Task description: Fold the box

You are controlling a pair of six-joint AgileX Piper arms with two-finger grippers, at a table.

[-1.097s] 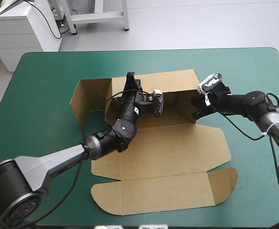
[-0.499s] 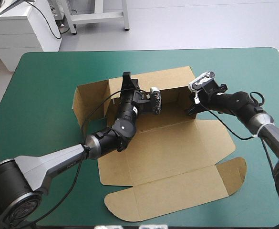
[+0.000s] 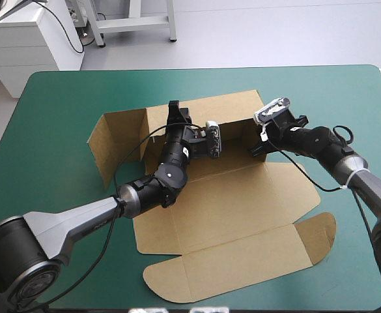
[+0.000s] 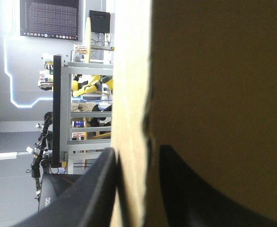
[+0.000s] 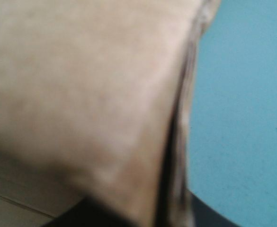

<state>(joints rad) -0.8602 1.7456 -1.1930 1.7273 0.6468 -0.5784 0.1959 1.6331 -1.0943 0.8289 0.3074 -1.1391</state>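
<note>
**Grippers.** Left gripper (image 4: 137, 158): the two black fingers (image 4: 98, 189) stand a little apart and are opening, with the raw edge of a brown board wall between them, so it is letting go of the box (image 4: 214, 71). Right gripper (image 5: 174, 208): only the dark finger bases show, and they are blurred. One lies on each side of a board edge and they sit close together, so it reads as clamped on the box.

**Box.** It is a cut brown sheet, partly raised, lying about the middle of the table's teal-green cover (image 3: 53, 111).
- The back wall (image 3: 210, 109) stands upright on the far side.
- The left gripper reaches across the sheet and has its opening fingers around the top edge of this wall toward its left end.
- The right end wall (image 3: 258, 130) stands at the back wall's right end, with the right gripper on it.
- The left side flap (image 3: 109, 140) also stands, swung outward and away from the back wall.
- The remaining panels (image 3: 236, 202) lie flat and run toward the table's near edge.
- A rounded flap (image 3: 317, 231) sits at their right side.

**Differences between views.**
- Only the high view shows the whole layout and which wall each arm is at. It does not show the gap between the fingers.
- The left wrist view shows that gap plainly, looking level along the wall's edge.
- The right wrist view shows board filling most of the field, with bare cover just beside the held wall. It is too blurred for finer detail.
</note>
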